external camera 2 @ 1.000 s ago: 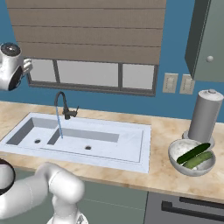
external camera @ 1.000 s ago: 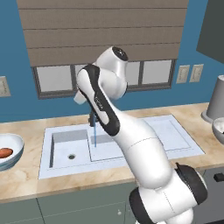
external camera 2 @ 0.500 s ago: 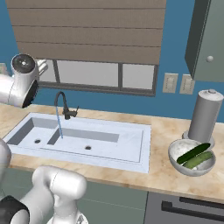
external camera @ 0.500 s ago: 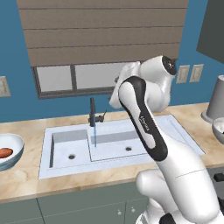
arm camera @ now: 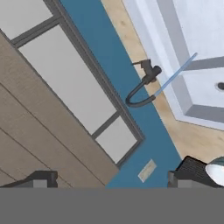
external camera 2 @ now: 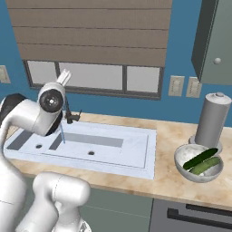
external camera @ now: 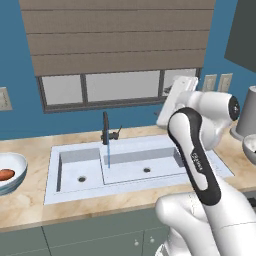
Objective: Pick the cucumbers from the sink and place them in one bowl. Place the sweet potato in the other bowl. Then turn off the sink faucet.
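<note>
Two green cucumbers [external camera 2: 200,161] lie in the grey bowl [external camera 2: 182,159] on the counter right of the sink [external camera 2: 131,149]. The orange-red sweet potato [external camera: 5,174] rests in the white bowl [external camera: 18,167] left of the sink [external camera: 165,172]. The dark faucet [external camera: 105,128] stands behind the basins with a blue water stream falling from it. My gripper [external camera: 170,95] is raised in front of the window, above and right of the faucet, apart from it. In the hand view the gripper [arm camera: 113,179] is open and empty, and the faucet [arm camera: 146,81] lies ahead of it.
A tall grey cylinder [external camera 2: 212,118] stands behind the cucumber bowl. The window and wooden blind [external camera: 120,45] are close behind the hand. Wall outlets [external camera 2: 183,86] sit right of the window. A dark cabinet [external camera 2: 213,41] hangs at the upper right.
The arm has swung from left of the faucet across the sink to its right, carrying the hand up near the window. The jaws stayed open and empty.
</note>
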Controlling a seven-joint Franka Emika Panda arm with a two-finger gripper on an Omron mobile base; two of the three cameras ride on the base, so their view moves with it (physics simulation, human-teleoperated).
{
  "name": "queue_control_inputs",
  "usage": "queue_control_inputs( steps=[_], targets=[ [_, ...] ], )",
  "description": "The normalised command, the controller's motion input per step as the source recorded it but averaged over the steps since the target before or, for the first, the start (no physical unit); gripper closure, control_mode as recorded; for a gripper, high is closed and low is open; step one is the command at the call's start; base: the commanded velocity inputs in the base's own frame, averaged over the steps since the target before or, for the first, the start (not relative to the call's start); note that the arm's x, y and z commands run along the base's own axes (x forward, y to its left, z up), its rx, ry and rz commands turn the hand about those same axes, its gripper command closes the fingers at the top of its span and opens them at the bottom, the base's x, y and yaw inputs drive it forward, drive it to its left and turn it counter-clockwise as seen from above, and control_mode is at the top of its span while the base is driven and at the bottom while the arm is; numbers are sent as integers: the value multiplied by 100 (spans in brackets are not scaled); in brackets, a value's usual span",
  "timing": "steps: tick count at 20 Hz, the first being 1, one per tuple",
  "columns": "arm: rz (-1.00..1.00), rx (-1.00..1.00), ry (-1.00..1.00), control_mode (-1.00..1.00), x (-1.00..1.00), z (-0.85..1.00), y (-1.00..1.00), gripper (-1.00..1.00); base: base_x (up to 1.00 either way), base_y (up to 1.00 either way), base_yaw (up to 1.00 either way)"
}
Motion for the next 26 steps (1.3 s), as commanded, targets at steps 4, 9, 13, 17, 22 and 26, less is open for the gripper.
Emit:
queue_control_inputs(
  steps=[4,9,13,17,22,26],
  targets=[
    [-2,0,-18,-100,2,-9,-54,-100,0,0,0],
    [-7,0,-4,-100,12,-13,-9,-100,0,0,0],
    [-11,0,11,-100,13,-8,0,-100,0,0,0],
    [-15,2,23,-100,1,-9,0,-100,0,0,0],
    [-9,12,23,-100,5,-26,0,-100,0,0,0],
    [-2,22,12,-100,16,-44,0,-100,0,0,0]
  ],
)
